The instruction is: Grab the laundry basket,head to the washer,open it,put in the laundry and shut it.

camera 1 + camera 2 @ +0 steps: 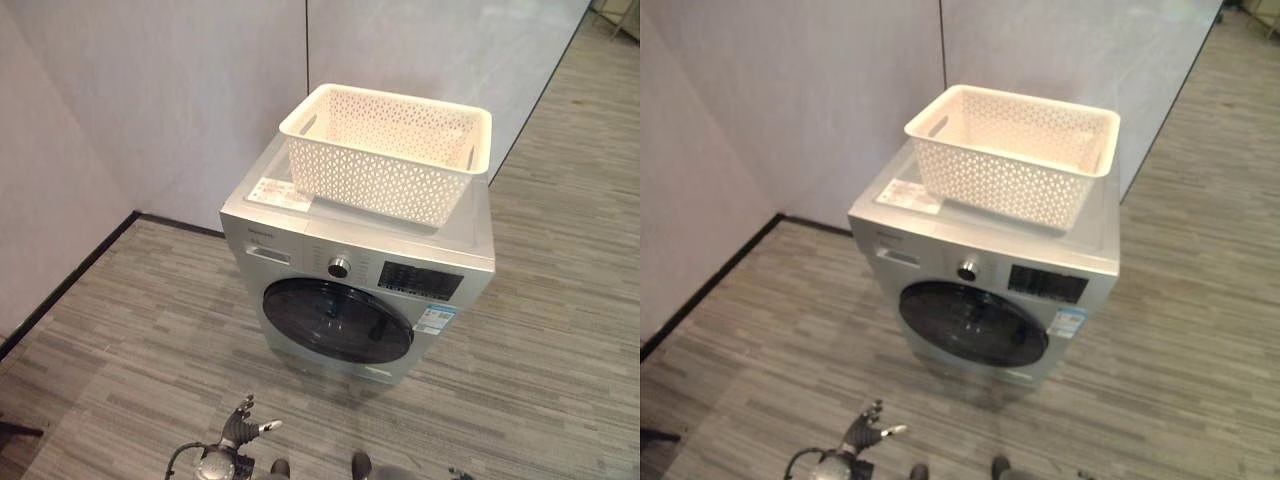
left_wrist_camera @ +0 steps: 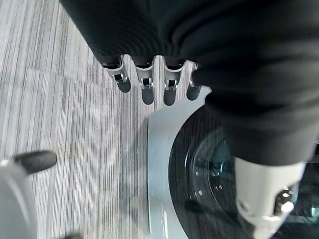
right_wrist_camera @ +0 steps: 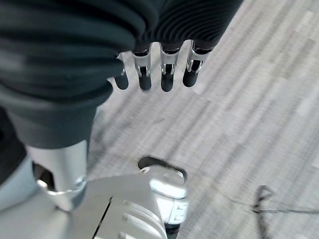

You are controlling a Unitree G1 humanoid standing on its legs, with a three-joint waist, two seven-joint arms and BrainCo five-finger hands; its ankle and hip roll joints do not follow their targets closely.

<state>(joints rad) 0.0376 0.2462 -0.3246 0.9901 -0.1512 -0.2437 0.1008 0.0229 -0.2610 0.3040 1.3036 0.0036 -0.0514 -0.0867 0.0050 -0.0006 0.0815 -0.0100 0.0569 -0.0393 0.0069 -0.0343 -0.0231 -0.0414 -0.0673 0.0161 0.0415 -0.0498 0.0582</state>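
Fingers of the left hand (image 2: 149, 82) are hanging straight and slightly spread in the left wrist view, holding nothing, with the dark round washer door (image 2: 209, 184) showing just past them. Silver fingers of the right hand (image 3: 159, 69) are likewise hanging relaxed and apart in the right wrist view, gripping nothing above the grey wood-grain floor (image 3: 249, 109). In the left eye view, the left hand is showing at the bottom edge, left of centre, its fingers fanning out high above the floor and well apart from the machine. A white lattice laundry basket (image 1: 385, 155) is sitting upright on top of the silver front-loading washer (image 1: 470, 270) at the centre of the frame, turned at a slight angle to the machine's edges, its bottom resting on the lid towards the upper right. Nothing can be made out inside the basket. Below it, the washer's control knob (image 1: 340, 266) and dark display panel (image 1: 420, 280) are facing the camera, and the round door is sitting closed. Pale wall panels (image 1: 180, 100) are standing behind the washer, filling the upper left of the frame.
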